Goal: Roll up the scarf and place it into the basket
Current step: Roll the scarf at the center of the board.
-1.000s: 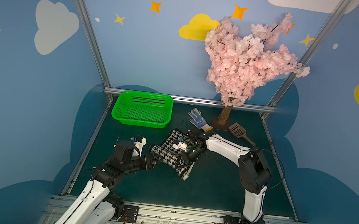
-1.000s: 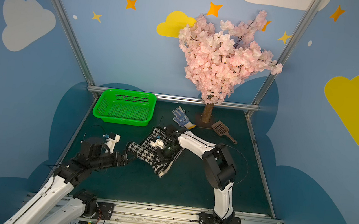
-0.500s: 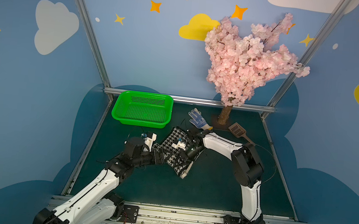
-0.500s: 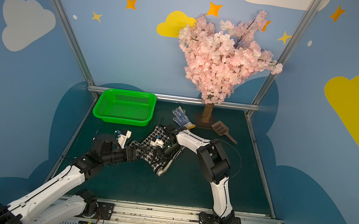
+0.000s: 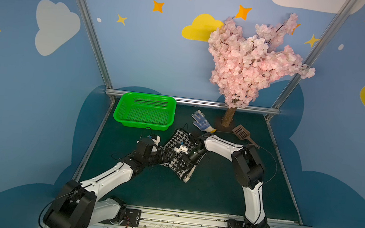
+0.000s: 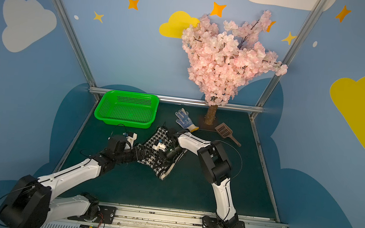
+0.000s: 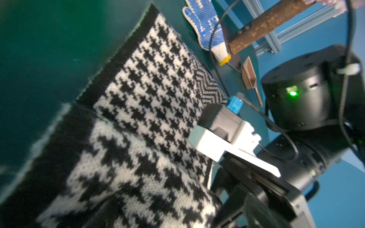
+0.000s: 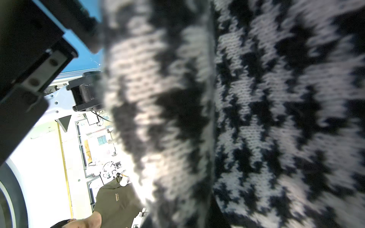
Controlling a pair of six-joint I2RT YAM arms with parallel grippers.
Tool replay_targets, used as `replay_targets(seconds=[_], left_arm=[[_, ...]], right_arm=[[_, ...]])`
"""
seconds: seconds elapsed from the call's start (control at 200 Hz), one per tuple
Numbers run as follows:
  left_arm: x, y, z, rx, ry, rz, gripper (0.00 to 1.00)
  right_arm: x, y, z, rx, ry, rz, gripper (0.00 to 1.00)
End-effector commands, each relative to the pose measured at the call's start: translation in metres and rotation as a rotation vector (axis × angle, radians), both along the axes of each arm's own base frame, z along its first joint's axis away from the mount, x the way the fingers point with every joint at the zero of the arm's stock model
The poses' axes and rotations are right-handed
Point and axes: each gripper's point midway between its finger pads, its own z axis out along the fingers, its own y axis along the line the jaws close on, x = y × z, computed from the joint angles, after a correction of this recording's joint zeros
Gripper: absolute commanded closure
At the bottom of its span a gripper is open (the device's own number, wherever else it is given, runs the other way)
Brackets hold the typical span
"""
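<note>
Soft, light, floppy knit scarf (image 5: 178,142) lies loosely bundled mid-table just short of the green basket (image 5: 144,125), left gripper (image 5: 167,155) gaping wide at its edge, right gripper (image 5: 180,164) buried in folds, its jaws unreadable; probably best pinched through the thick bundle, not a loose edge.

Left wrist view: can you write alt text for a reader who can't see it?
A black-and-white houndstooth scarf fills most of the frame, folded on the dark green table with a nearer layer overlapping it. The right arm and its wrist camera reach over the scarf; beyond are a blue-dotted glove, a brown scoop and a tree trunk.
</note>
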Motion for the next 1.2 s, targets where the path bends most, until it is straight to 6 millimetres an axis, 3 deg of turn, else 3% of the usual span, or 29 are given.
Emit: replay_targets(seconds=[0.0, 0.205, 0.315, 0.576, 0.826, 1.046, 1.196], left_arm=[[0.013, 0.012, -0.012, 0.013, -0.011, 0.083, 0.00], [0.010, 0.024, -0.044, 0.069, 0.077, 0.145, 0.00], [0.008, 0.025, -0.057, 0.081, 0.108, 0.154, 0.00], [0.006, 0.029, -0.070, 0.087, 0.151, 0.189, 0.00], [0.002, 0.031, -0.075, 0.106, 0.183, 0.189, 0.00], [0.001, 0.030, -0.080, 0.099, 0.210, 0.190, 0.00], [-0.001, 0.029, -0.081, 0.085, 0.231, 0.196, 0.00]], right_arm=[[0.003, -0.006, -0.015, -0.058, 0.000, 0.006, 0.76], [0.012, -0.009, -0.030, -0.125, -0.022, -0.022, 0.64], [0.013, -0.008, -0.028, -0.115, -0.014, -0.023, 0.60], [0.023, -0.013, 0.017, -0.114, -0.143, -0.038, 0.47], [0.024, -0.038, 0.038, -0.276, -0.428, -0.039, 0.42], [0.011, -0.037, 0.022, -0.459, -0.830, 0.082, 0.36], [0.002, -0.032, 0.001, -0.495, -0.930, 0.095, 0.36]])
